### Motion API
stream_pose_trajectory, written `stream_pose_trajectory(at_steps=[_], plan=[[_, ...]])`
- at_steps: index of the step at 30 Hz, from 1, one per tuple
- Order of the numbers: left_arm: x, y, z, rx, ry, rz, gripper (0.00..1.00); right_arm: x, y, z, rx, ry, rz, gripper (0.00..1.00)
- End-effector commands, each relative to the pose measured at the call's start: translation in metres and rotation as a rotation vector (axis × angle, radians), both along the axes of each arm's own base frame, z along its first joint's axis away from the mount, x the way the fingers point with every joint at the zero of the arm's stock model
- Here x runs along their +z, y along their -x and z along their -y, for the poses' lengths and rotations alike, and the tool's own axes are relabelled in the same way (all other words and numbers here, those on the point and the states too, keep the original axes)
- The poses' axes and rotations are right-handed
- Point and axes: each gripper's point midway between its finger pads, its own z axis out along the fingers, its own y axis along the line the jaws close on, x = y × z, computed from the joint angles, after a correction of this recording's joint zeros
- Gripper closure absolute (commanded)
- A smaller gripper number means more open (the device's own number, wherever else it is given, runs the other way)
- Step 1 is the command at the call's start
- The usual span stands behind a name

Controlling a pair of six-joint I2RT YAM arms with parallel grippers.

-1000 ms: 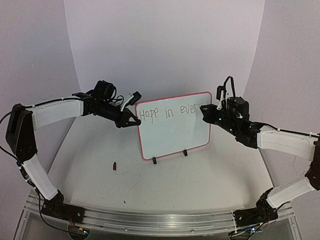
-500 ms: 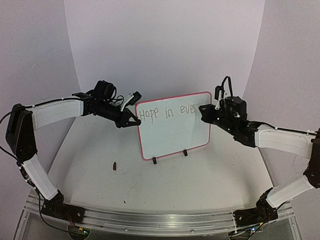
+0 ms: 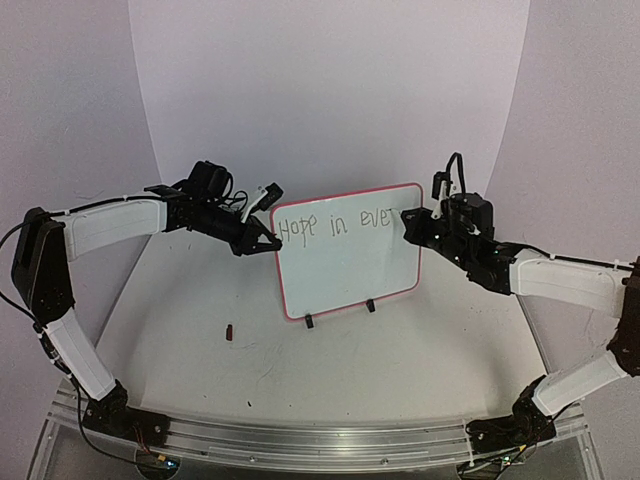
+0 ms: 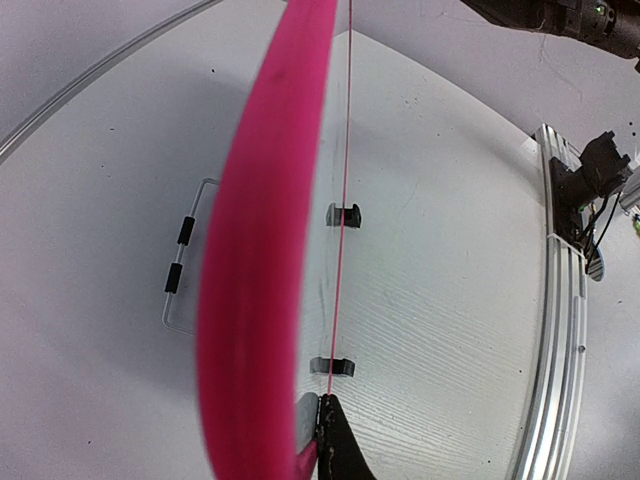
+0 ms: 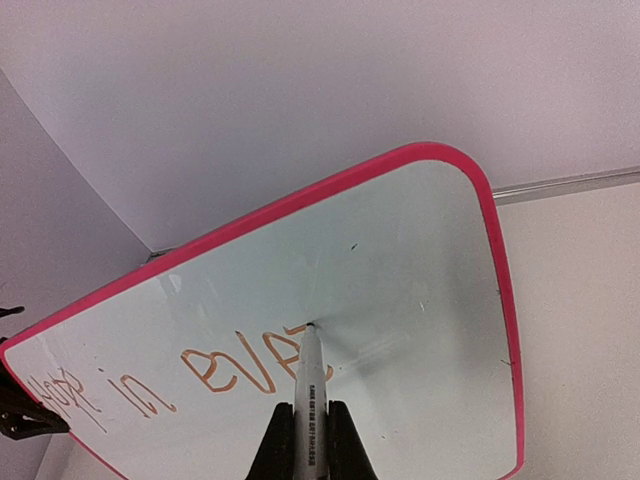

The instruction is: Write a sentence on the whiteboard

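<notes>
The whiteboard (image 3: 350, 270) stands upright on two black feet (image 3: 308, 322) mid-table, its red-pink rim all round. The sentence (image 3: 335, 225) runs along its top and reads "Hope in eve", with a further stroke under the pen. My left gripper (image 3: 270, 238) is shut on the whiteboard's upper left edge; in the left wrist view the rim (image 4: 260, 250) runs edge-on from my fingertips (image 4: 330, 430). My right gripper (image 5: 311, 445) is shut on a white marker (image 5: 311, 385), whose tip touches the whiteboard (image 5: 420, 260) just after the sentence (image 5: 240, 368).
A small dark object (image 3: 231, 331) lies on the table left of the board. An aluminium rail (image 3: 320, 440) runs along the near edge between the arm bases. A white curved backdrop stands behind the board.
My right gripper has shifted slightly at the board's top right with the marker, at the last letters. The left arm and the board have not moved.
</notes>
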Motion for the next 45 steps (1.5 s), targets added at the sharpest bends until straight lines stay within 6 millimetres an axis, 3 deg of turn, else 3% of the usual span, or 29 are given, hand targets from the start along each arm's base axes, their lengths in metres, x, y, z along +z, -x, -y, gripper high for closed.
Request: stream_pose_trajectory(at_steps=[1, 10, 27, 45], plan=[[-0.02, -0.001, -0.013, 0.02, -0.12, 0.025, 1.0, -0.006, 0.001, 0.008, -0.037, -0.004, -0.021, 1.0], [-0.019, -0.001, -0.013, 0.021, -0.119, 0.027, 1.0, -0.031, 0.006, 0.012, -0.044, 0.012, -0.077, 1.0], [-0.017, 0.0, -0.013, 0.021, -0.117, 0.034, 1.0, 0.012, -0.004, 0.004, -0.024, -0.004, 0.01, 1.0], [-0.018, -0.001, -0.013, 0.02, -0.116, 0.032, 1.0, 0.01, -0.008, 0.011, -0.073, 0.01, 0.014, 1.0]])
